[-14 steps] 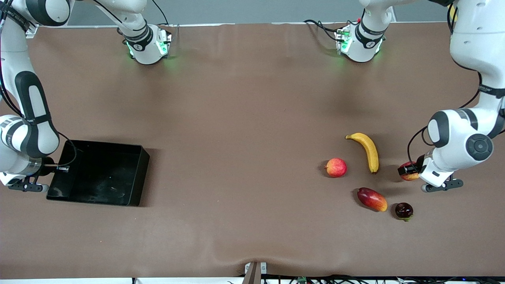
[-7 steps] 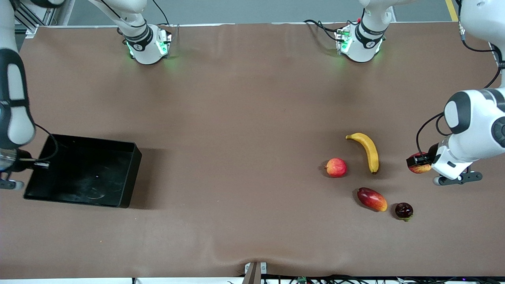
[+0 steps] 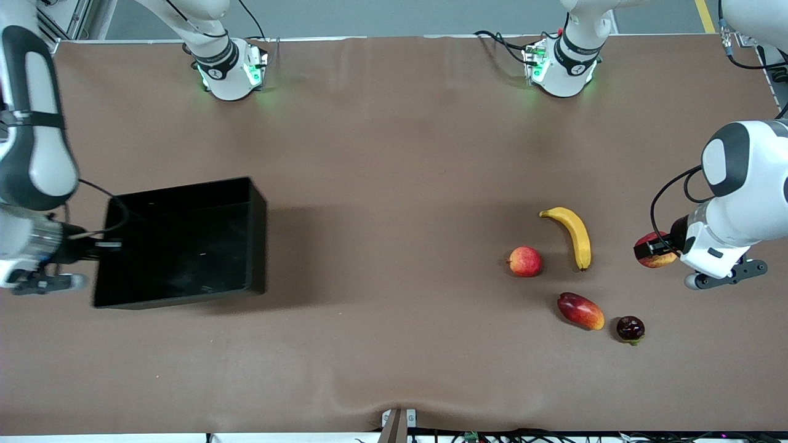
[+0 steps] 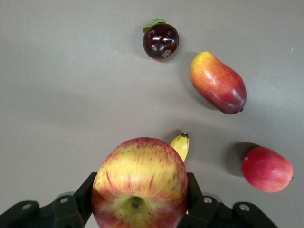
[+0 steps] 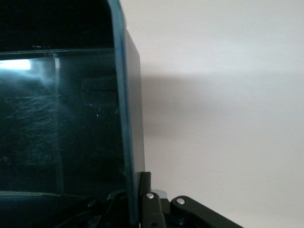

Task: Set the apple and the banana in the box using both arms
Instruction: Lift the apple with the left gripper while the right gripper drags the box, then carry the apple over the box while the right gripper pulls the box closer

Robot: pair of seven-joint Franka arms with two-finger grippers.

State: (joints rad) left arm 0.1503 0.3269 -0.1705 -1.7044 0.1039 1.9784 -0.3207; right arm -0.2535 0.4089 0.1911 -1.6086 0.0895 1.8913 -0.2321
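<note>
The apple (image 4: pixel 139 183) was clamped in the left claw (image 3: pixel 655 252) above the table (image 3: pixel 394 184) beside the banana (image 3: pixel 574 235). The box (image 3: pixel 184 243) was pinched by its wall in the right claw (image 3: pixel 92 251); it should be kept level, its opening brought under the apple.

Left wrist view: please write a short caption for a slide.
Left claw grips a red-yellow apple above the table, over the banana.
</note>
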